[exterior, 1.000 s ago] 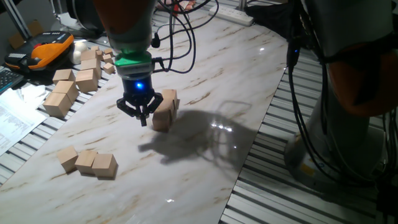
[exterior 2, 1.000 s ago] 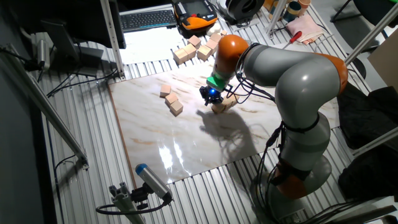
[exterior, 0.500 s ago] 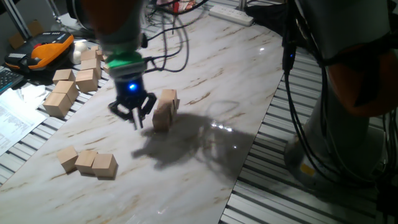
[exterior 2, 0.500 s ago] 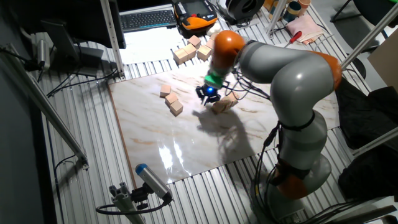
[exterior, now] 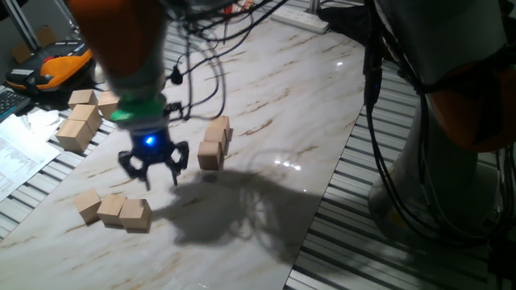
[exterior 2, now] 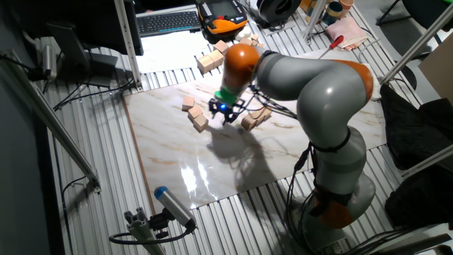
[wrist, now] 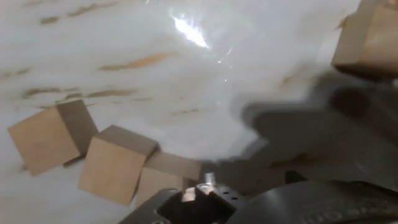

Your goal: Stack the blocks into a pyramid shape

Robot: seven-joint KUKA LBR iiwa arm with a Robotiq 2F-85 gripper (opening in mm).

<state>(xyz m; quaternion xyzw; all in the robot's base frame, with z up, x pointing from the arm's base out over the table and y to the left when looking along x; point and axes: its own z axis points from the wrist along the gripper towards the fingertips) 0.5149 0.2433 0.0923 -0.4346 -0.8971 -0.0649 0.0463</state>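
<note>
Three tan blocks lie in a touching row near the front left [exterior: 113, 209]; they also show in the other fixed view [exterior 2: 195, 114] and in the hand view [wrist: 112, 169]. A small group of more blocks [exterior: 213, 142] stands mid-board, side by side with none on top; it also shows in the other fixed view [exterior 2: 253, 117] and at the top right of the hand view [wrist: 370, 37]. My gripper [exterior: 159, 179] hangs open and empty above the board, between the group and the row, close to the row's right end [exterior 2: 224, 119]. Its fingertips are not clear in the hand view.
The marble board [exterior: 274, 97] lies on a slatted metal table. Bigger oblong wooden blocks [exterior: 79, 127] and small cubes sit at the back left beside an orange device [exterior: 56, 64]. Cables hang over the back of the board. The arm's base stands at the right.
My gripper has moved away from the mid-board blocks, left and toward the front, to between them and the row of three blocks. It has opened and is still empty. The blocks have not moved.
</note>
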